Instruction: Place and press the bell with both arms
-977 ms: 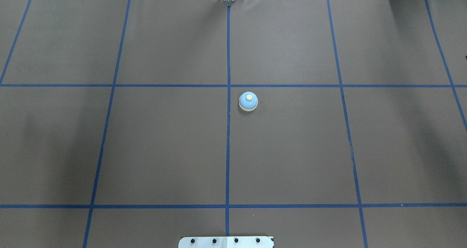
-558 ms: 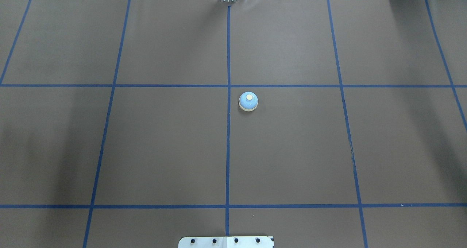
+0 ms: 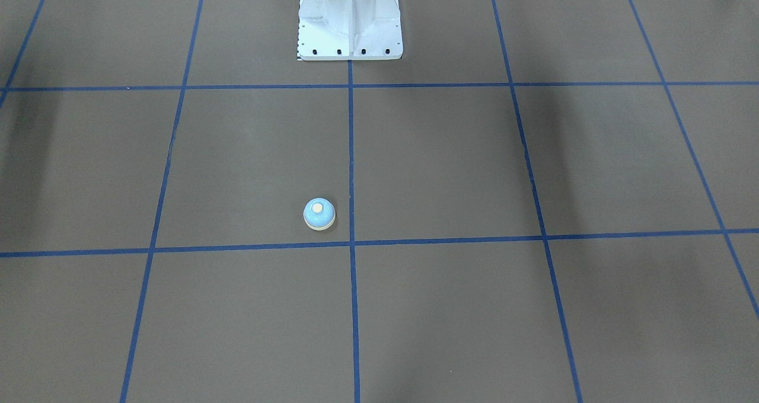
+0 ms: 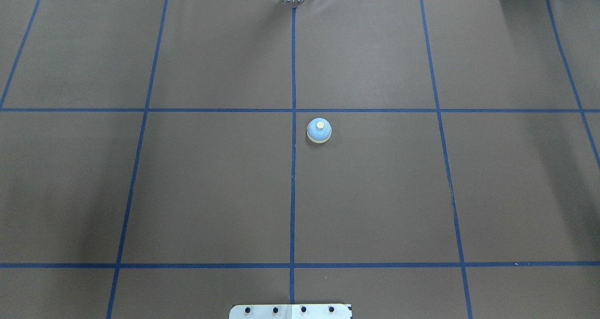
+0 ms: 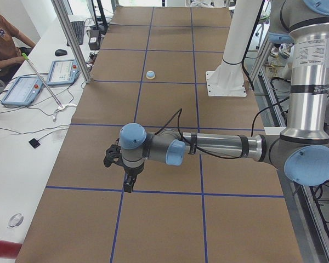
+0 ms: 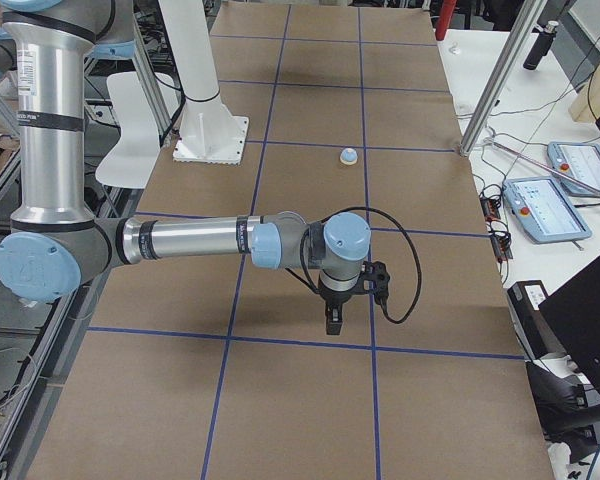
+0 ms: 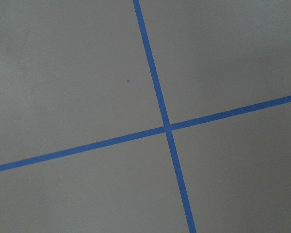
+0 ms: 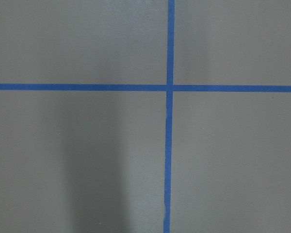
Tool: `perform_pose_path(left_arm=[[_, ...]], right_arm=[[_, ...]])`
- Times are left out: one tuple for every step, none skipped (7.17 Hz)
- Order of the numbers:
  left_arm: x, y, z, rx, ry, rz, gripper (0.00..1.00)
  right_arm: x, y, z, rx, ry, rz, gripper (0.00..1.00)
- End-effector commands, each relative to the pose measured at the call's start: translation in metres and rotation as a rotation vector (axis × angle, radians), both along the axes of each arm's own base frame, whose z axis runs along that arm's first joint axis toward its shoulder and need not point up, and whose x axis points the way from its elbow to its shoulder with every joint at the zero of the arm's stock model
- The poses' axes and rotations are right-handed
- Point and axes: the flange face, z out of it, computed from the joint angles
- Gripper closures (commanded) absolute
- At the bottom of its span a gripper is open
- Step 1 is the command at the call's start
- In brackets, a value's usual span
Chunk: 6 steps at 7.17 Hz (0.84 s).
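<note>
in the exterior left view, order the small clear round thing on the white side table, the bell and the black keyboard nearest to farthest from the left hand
From the left hand:
1. small clear round thing, at the near end of the white side table.
2. bell, up the brown table, near its middle.
3. keyboard, far along the side table, past the bell.
</note>
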Motion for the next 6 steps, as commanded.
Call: perform_pose_path(left_arm=[[-0.0009,0.0133,0.0078,-0.035,-0.006,0.029,0.00],[-0.0010,0.0150,0.0109,-0.041,-0.006,0.029,0.00],[-0.0017,0.0150,0.0116,-0.041,-0.006,0.027,0.00],[-0.0017,0.0152,0.0131,-0.044,-0.006,0.027,0.00],[-0.0009,0.0151,0.0130,-0.044,-0.004,0.029,0.00],[-0.0009,0.0150,0.0122,-0.043,-0.004,0.029,0.00]], right_arm=[[0.0013,0.0091,0.0105,-0.017,-0.003,-0.004,0.00],[0.0011,0.0105,0.0115,-0.019,-0.008,-0.005,0.00],[0.0021,0.0156,0.0143,-0.027,-0.015,-0.002,0.00],[0.0026,0.0164,0.0148,-0.029,-0.018,-0.001,0.00],[0.0025,0.0172,0.0153,-0.031,-0.020,0.000,0.00],[0.0019,0.0157,0.0141,-0.029,-0.018,0.000,0.00]])
